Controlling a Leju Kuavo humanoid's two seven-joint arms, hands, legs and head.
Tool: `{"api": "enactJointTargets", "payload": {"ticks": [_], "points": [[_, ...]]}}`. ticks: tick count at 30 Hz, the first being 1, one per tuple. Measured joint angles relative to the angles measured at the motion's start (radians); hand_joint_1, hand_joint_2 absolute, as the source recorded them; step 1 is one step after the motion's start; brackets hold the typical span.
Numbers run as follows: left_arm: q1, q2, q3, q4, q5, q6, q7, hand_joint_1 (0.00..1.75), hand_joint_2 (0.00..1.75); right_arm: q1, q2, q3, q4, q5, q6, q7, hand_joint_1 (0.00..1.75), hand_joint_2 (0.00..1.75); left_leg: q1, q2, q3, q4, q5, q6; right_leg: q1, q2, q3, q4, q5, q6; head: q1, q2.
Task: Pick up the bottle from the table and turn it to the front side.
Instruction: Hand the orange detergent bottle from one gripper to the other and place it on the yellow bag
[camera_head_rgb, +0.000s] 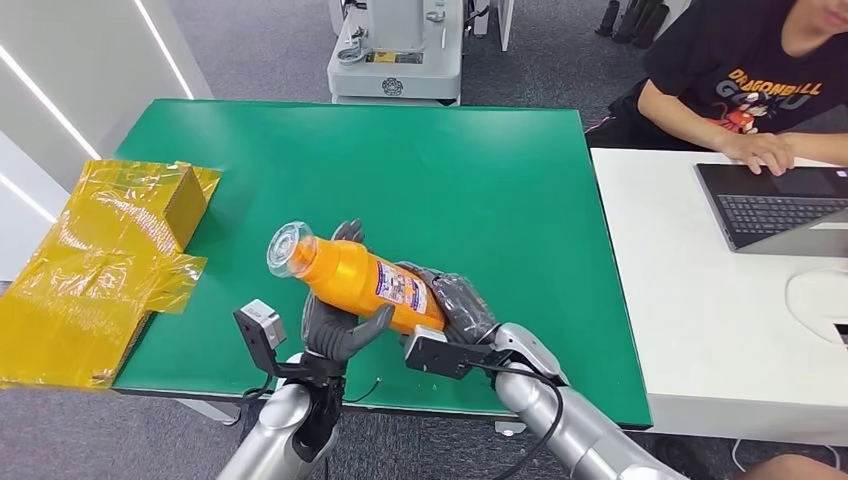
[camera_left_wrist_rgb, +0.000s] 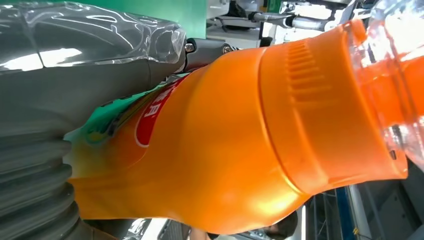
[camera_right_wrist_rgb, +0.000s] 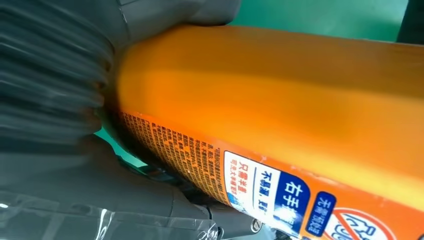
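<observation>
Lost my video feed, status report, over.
Left hand and right hand both hold orange plastic bottle, tilted above green table. Nothing in the way.

Silver arms, black cables; dark grey hands: left hand (camera_head_rgb: 338, 328), right hand (camera_head_rgb: 458, 305); ribbed grey wrist covers.

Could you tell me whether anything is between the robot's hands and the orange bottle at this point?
Nothing visible is. The orange bottle lies tilted above the green table, with the left hand under its middle and the right hand around its base, both directly against it.
</observation>
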Motion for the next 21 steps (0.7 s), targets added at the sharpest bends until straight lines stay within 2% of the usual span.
{"api": "enactJointTargets", "payload": {"ticks": [9,21], "points": [[0.021,0.008,0.016,-0.03,-0.116,0.006,0.002,0.0,1.75,-0.021,-0.016,0.034,0.009,0.026,0.058,-0.008,1.75,1.75,0.0,0.0,0.0,0.0,0.0,0.0,0.0,0.0,0.0,0.0,0.0,0.0,0.0,0.0],[0.018,0.033,0.057,-0.123,-0.179,0.017,-0.033,0.0,1.75,0.013,-0.051,0.046,-0.01,0.056,0.075,0.023,1.75,1.75,0.0,0.0,0.0,0.0,0.0,0.0,0.0,0.001,0.0,0.0,0.0,0.0,0.0,0.0]]}}
